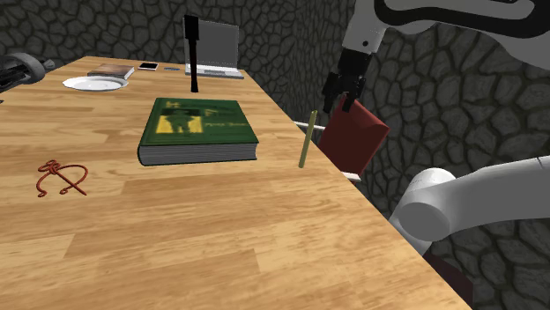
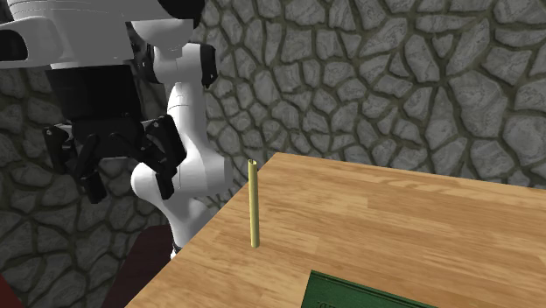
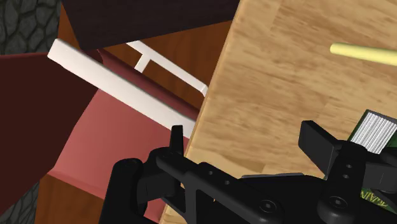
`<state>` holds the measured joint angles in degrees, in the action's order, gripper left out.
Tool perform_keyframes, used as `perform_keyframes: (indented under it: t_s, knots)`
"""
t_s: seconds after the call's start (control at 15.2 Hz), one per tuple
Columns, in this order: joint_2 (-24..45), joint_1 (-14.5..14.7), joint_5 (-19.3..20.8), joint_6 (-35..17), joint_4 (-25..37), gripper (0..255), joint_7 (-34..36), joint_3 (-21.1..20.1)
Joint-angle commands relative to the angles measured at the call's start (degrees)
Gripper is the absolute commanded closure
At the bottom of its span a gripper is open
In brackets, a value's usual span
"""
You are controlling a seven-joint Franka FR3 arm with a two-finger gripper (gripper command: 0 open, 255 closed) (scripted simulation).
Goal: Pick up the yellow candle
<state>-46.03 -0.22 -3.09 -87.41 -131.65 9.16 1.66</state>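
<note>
Shoulder view: hand (image 1: 342, 99) sits upper right of centre, fingers spread and empty, off the desk (image 1: 176, 229) edge over a red chair (image 1: 357, 136). Yellow candle (image 1: 304, 141) stands upright at the desk edge, just left of the hand. Green book (image 1: 198, 132) lies further left.

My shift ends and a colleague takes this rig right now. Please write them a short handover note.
Gripper: open, empty, beyond the edge of the wooden table, above a dark red chair.
Yellow candle: upright on the table near that edge, apart from the gripper; a green book lies further in.
Done: nothing grasped yet.
Left: move to the candle, close on it, lift.
</note>
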Motion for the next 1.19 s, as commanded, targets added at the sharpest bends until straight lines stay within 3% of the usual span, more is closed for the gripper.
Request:
perform_keyframes:
  t_s: [0.0,0.79,1.12]
  knots:
    - [0.0,0.0,0.0,0.0,0.0,0,0.0,0.0]
    - [5.56,2.66,-7.2,5.42,11.36,0,19.43,-17.23]
    - [4.67,2.92,-7.75,2.82,7.9,0,19.84,-18.07]
